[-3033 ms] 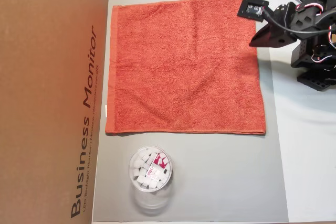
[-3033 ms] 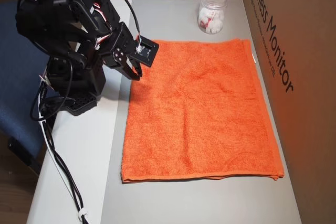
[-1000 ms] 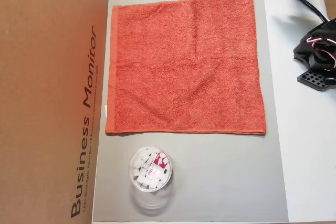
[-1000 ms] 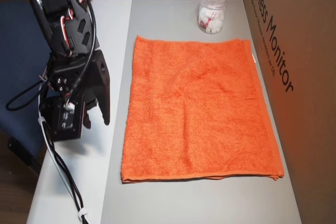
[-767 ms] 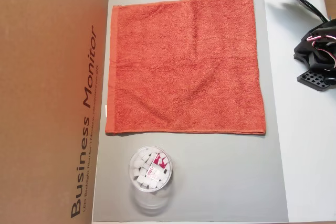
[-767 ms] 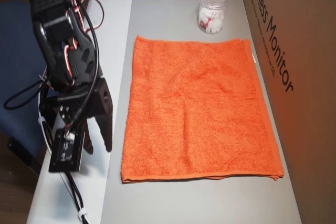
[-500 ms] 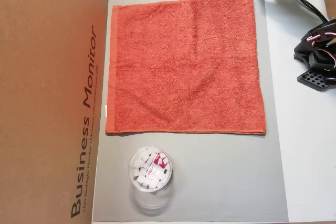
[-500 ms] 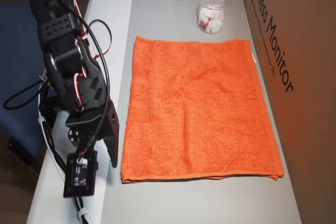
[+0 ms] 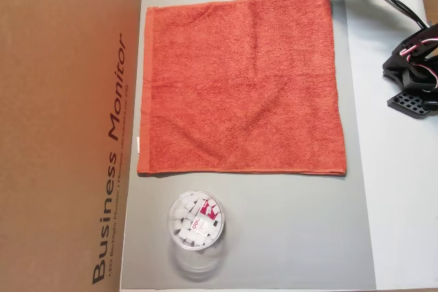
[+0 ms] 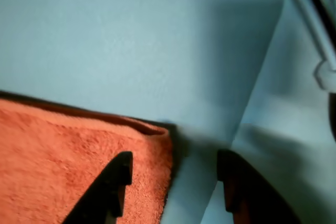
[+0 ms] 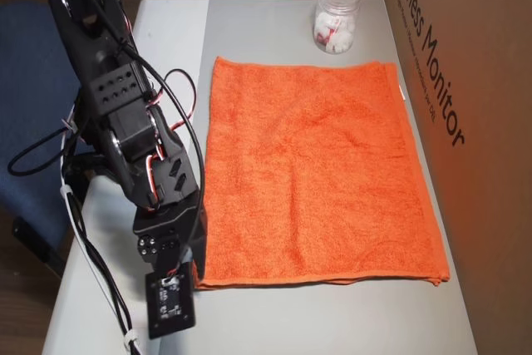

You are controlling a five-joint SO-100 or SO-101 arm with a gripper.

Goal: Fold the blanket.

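hovering over the near corner of the blanket [image 10: 79, 156], the gripper [image 10: 173, 182] is spread, one finger above the terry cloth and the other above the bare grey mat [image 10: 131, 40] just past the hem. in an overhead view the arm [image 11: 125, 139] leans down at that same corner, by the mat's edge nearest the robot's base. the risk from here, as i judge it, is a poor pinch: the corner lies flat and thin, so the fingers may slide off the hem and shut on nothing, or drag the cloth and bunch it instead of lifting it. catching only the band could also let the corner slip out partway through a fold. the blanket [image 9: 239, 83] lies folded in half in the middle of the mat, orange-red, roughly square, with hemmed bands and faint creases. beyond its far edge stands a clear tub [image 9: 195, 220], apart from it, beside the cardboard box [image 9: 68, 128].
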